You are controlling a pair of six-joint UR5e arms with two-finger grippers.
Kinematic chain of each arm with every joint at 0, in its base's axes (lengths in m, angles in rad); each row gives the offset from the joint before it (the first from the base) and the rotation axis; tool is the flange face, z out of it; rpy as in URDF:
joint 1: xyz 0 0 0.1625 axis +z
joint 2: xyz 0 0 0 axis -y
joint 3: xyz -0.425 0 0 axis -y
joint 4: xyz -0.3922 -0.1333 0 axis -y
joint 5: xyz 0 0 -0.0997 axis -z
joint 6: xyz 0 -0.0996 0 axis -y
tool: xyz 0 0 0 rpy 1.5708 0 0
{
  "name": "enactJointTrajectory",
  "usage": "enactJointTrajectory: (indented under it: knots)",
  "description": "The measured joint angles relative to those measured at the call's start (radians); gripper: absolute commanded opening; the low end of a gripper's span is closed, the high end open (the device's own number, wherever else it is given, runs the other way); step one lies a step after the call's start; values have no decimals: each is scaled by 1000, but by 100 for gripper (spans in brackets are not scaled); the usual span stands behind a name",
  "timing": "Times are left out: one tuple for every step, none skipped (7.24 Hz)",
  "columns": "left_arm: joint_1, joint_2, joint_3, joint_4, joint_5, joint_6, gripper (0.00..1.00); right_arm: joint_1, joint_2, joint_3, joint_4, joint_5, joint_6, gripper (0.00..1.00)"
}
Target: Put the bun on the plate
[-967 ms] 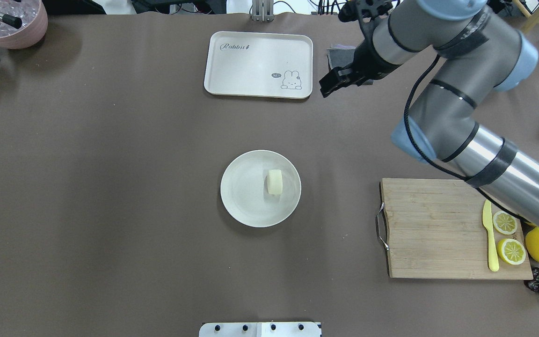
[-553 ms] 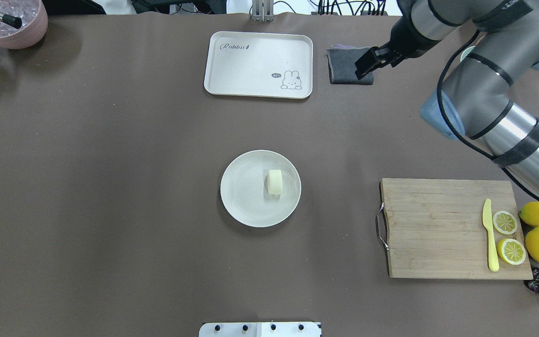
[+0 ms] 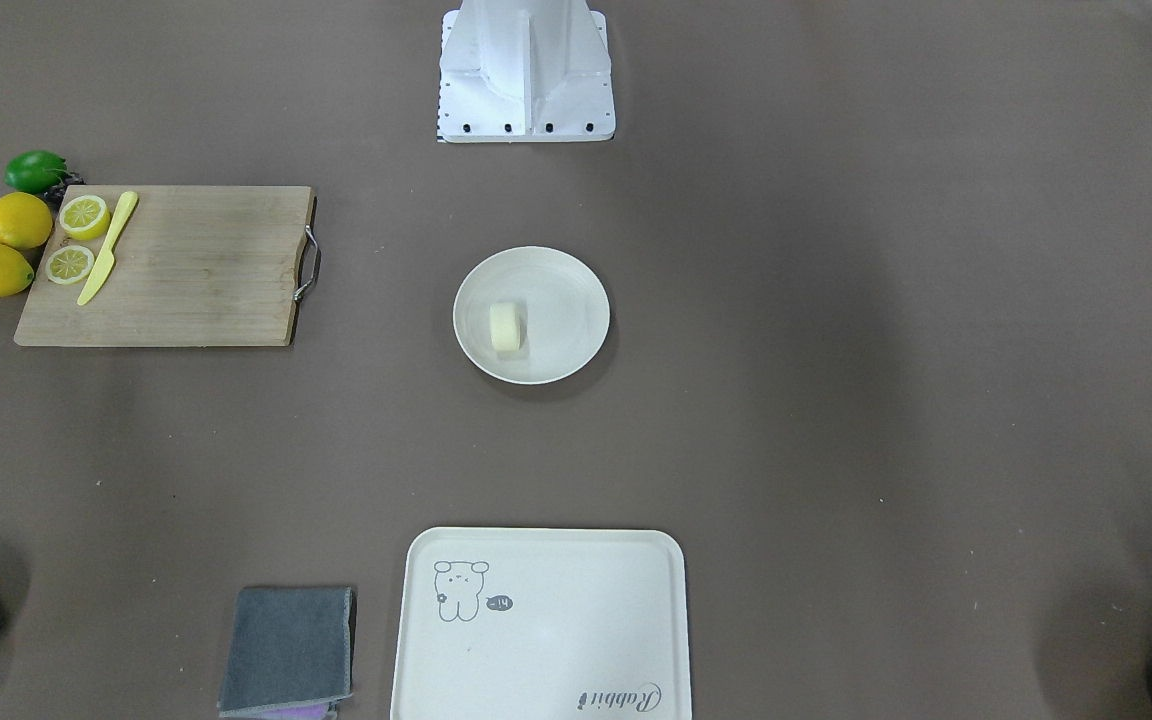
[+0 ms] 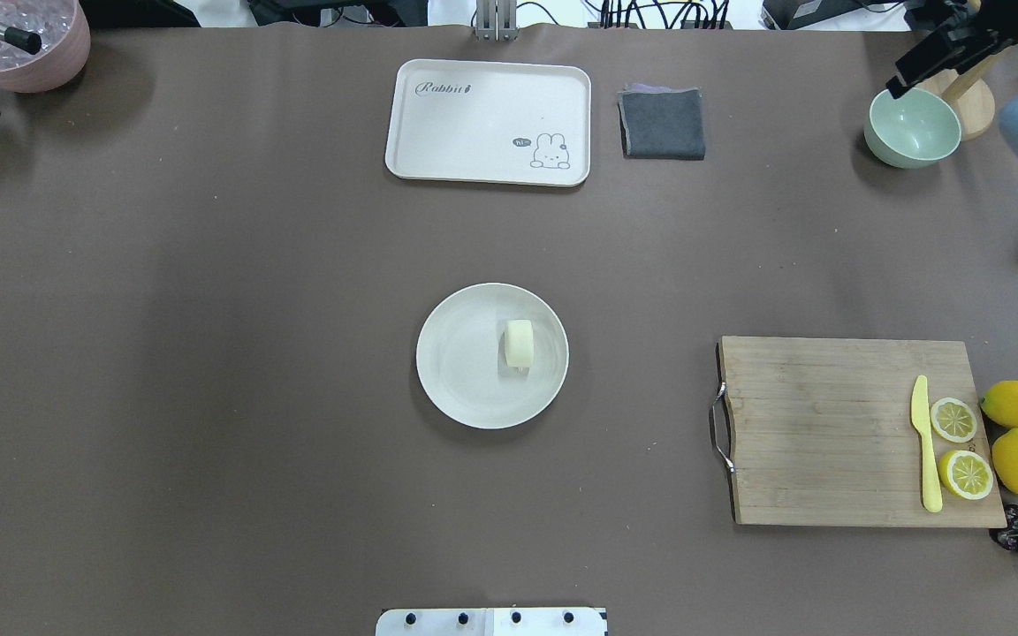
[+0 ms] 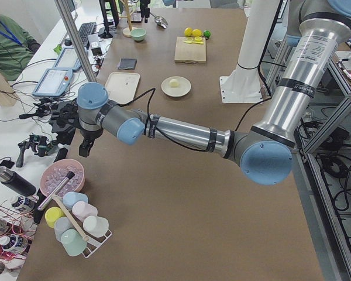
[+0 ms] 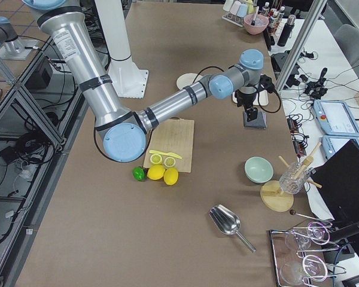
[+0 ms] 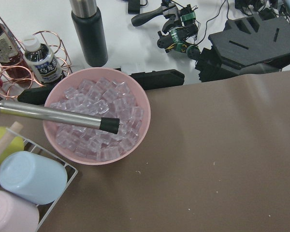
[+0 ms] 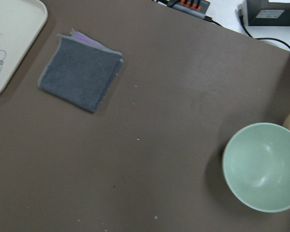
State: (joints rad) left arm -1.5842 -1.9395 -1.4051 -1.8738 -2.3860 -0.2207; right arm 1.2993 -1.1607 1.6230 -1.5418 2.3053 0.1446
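Note:
The pale cream bun (image 4: 519, 343) lies on the right half of the round off-white plate (image 4: 456, 362) at the table's middle, also seen as bun (image 3: 507, 327) on plate (image 3: 576, 300). My right gripper (image 4: 924, 62) hangs far off at the back right corner beside the green bowl, open and holding nothing. My left gripper (image 5: 85, 147) shows only in the exterior left view, near the pink bowl at the table's far left end. I cannot tell whether it is open or shut.
A cream tray (image 4: 490, 122) and a grey cloth (image 4: 662, 124) lie at the back. A green bowl (image 4: 912, 128) stands back right. The cutting board (image 4: 827, 428) holds a yellow knife and lemon halves. A pink bowl of ice (image 4: 27, 53) is back left.
My right arm has swung away from beside the tray, past the grey cloth, to the back right corner. The bun and the plate have not moved.

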Motion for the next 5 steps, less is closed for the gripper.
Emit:
enactJointTrajectory:
  knots:
    - [-23, 10, -1, 39, -2, 16, 97, 29, -33, -1, -19, 2, -26, 100]
    - [-44, 23, -1, 70, -4, 25, 97, 54, -54, -1, -36, 4, -35, 100]
    - [-53, 30, -3, 97, -4, 27, 98, 83, -69, 1, -64, 6, -39, 100]
    - [-56, 34, -4, 134, -3, 23, 98, 112, -77, 7, -104, 7, -40, 100]
    - [-59, 37, -2, 176, -3, 12, 98, 135, -85, 11, -135, 7, -40, 100]
